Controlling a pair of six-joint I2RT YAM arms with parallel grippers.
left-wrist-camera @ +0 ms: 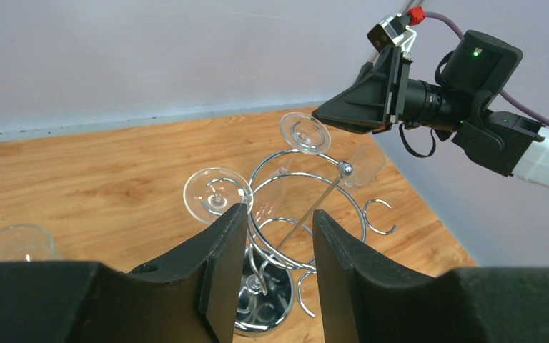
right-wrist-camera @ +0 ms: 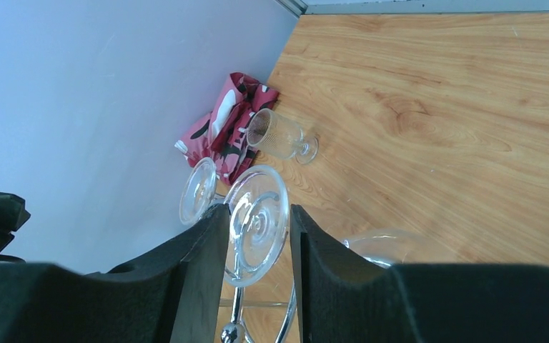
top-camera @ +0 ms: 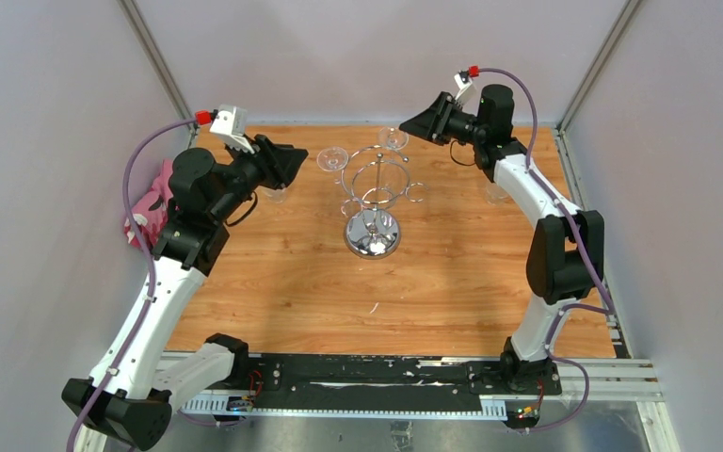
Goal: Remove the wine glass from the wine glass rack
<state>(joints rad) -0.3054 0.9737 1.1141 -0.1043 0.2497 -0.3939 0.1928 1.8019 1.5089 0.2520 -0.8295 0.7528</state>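
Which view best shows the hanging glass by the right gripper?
Right wrist: the wine glass foot sits large, framed between the open right gripper fingers. Left wrist shows it small on the wine glass rack; top external shows only a faint disc.

white-and-black arms [top-camera: 146, 311] (purple cables [top-camera: 130, 188], red plugs [top-camera: 202, 117])
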